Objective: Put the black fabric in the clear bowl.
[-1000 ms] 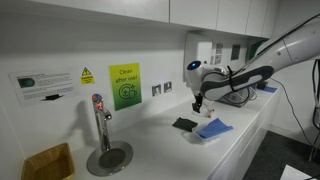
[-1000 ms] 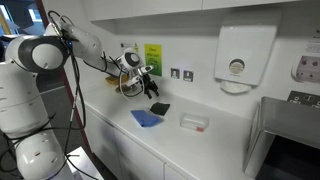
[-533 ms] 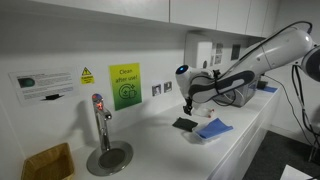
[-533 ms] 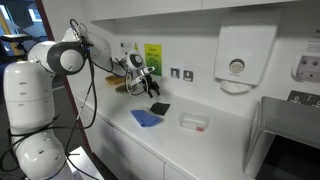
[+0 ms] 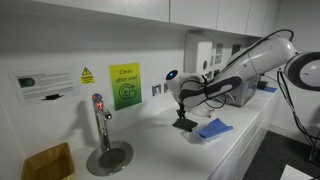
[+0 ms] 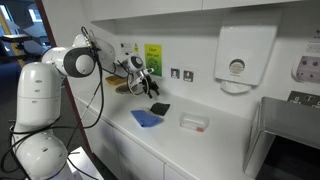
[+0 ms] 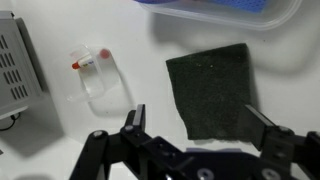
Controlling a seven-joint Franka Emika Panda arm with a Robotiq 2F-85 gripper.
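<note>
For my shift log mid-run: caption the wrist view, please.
Open gripper hovers over the black fabric; the clear bowl sits apart beside it, blue cloth beyond.

Staff kitchenette or lab wash corner is suggested. A tap (image 5: pixel 99 118) with round drain plate (image 5: pixel 109 157) is set into a white desk (image 5: pixel 150 135). Behind the tap, a green notice (image 5: pixel 124 86) and yellow warning sign (image 5: pixel 87 75) are stuck; wall cupboards (image 5: pixel 150 12) are hung above. Further along from the tap, a paper towel dispenser (image 6: pixel 237 58) and sockets (image 6: pixel 180 73) are mounted.
</note>
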